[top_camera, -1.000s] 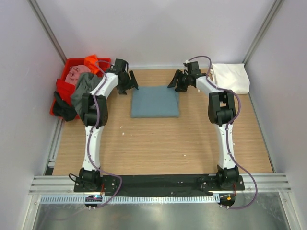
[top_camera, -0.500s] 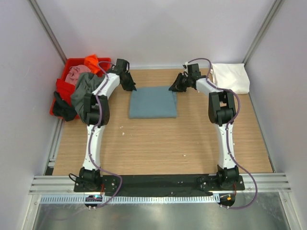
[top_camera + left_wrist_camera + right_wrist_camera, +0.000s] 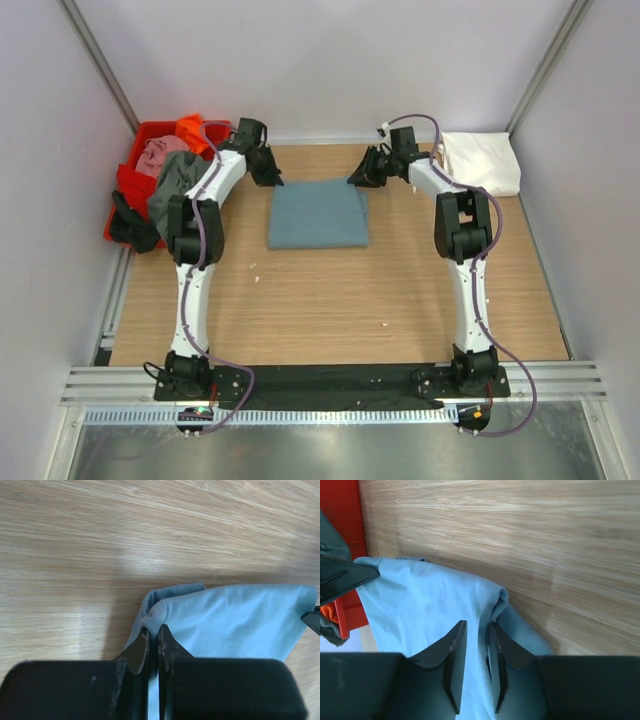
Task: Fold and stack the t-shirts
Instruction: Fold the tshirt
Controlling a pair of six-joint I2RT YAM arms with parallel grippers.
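Observation:
A dusty teal-blue t-shirt [image 3: 318, 213] lies folded in a rectangle on the wooden table. My left gripper [image 3: 268, 172] is at its far left corner. In the left wrist view that gripper [image 3: 153, 630] is shut on a pinched bit of the shirt's [image 3: 235, 615] edge. My right gripper [image 3: 362, 176] is at the far right corner. In the right wrist view its jaws [image 3: 476, 627] stand a little apart astride a raised fold of the shirt [image 3: 420, 605], with the cloth against one finger [image 3: 495, 635]. A folded white t-shirt [image 3: 482, 160] rests at the back right.
A red plastic tub [image 3: 125, 185] at the back left holds orange [image 3: 190, 127], pink [image 3: 160, 152] and grey-green [image 3: 178, 182] shirts, with dark cloth [image 3: 130, 225] over its near rim. Pale walls close in the table on three sides.
Both grippers moved in onto the blue shirt's far corners. The left jaws closed on the edge, the right jaws narrowed. The shirt slid slightly left and its far edge bunched.

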